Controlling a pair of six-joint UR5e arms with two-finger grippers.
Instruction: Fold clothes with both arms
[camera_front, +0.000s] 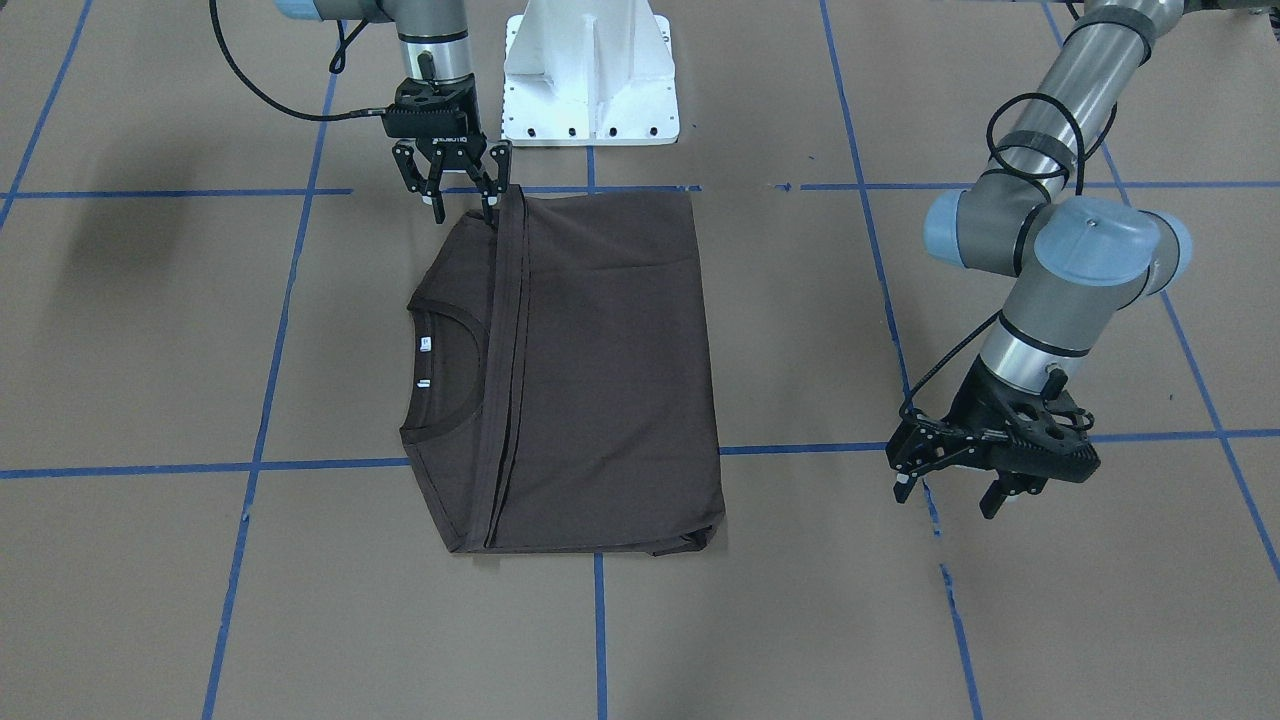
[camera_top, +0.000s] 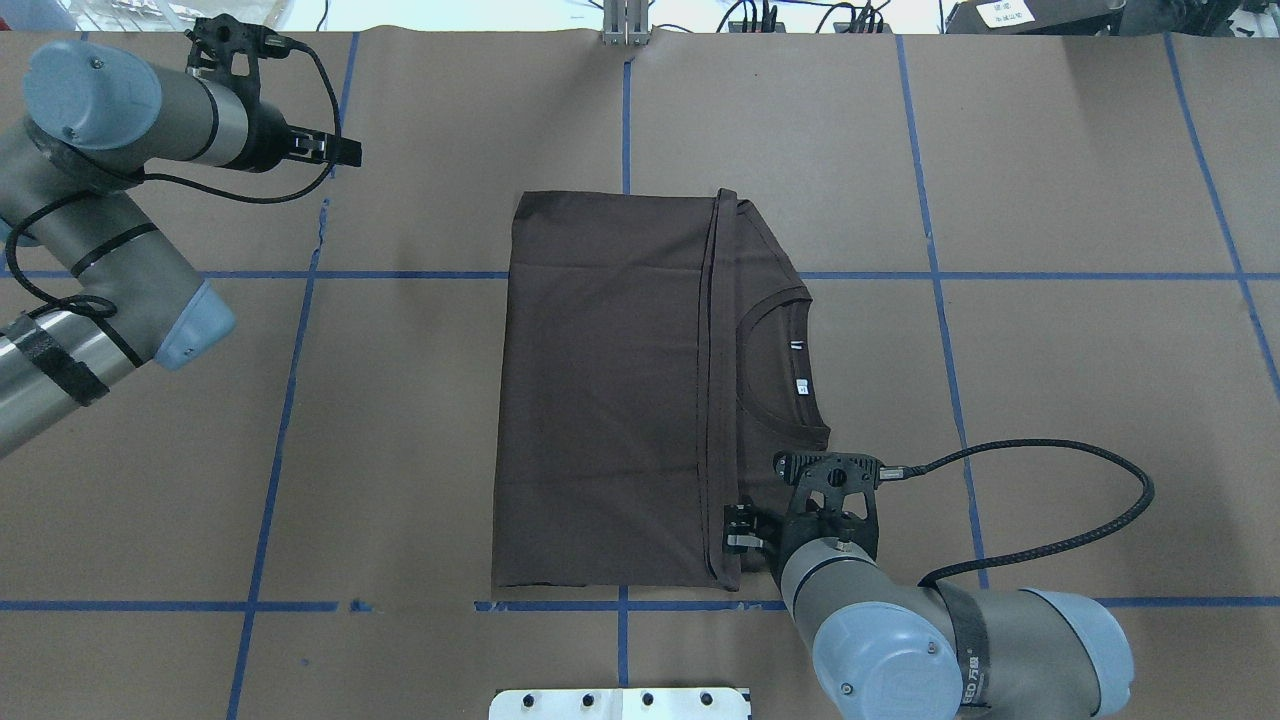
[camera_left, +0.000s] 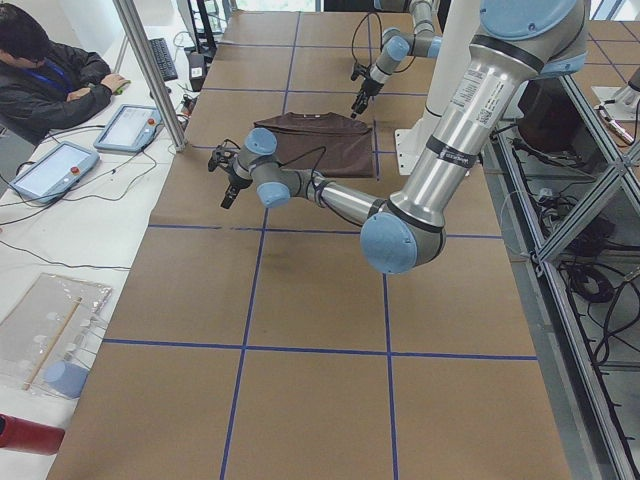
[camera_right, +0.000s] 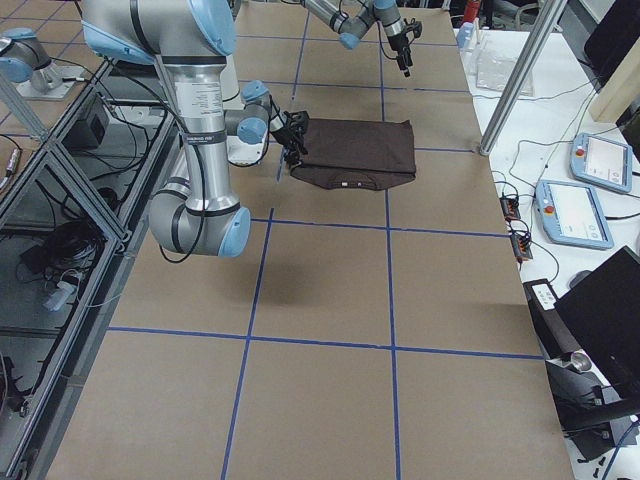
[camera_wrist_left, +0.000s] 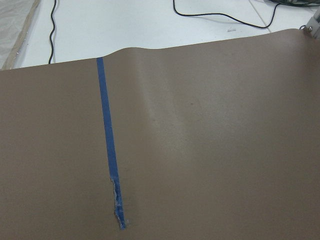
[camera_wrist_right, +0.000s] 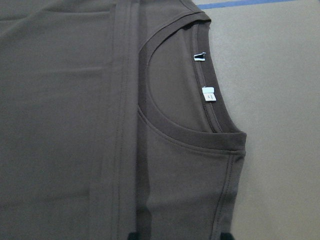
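Here, right end effector (camera_front: 463, 205) spread at T-shirt (camera_front: 600, 350) edge, left end effector (camera_front: 948, 495) spread well apart.

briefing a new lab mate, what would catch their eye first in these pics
The dark brown T-shirt lies mid-table, folded into a neat rectangle with its collar and white neck label showing at one side. The right hand, open, sits at the shirt's corner nearest the white base. The left hand, also open, hangs over bare brown paper well off to the side.
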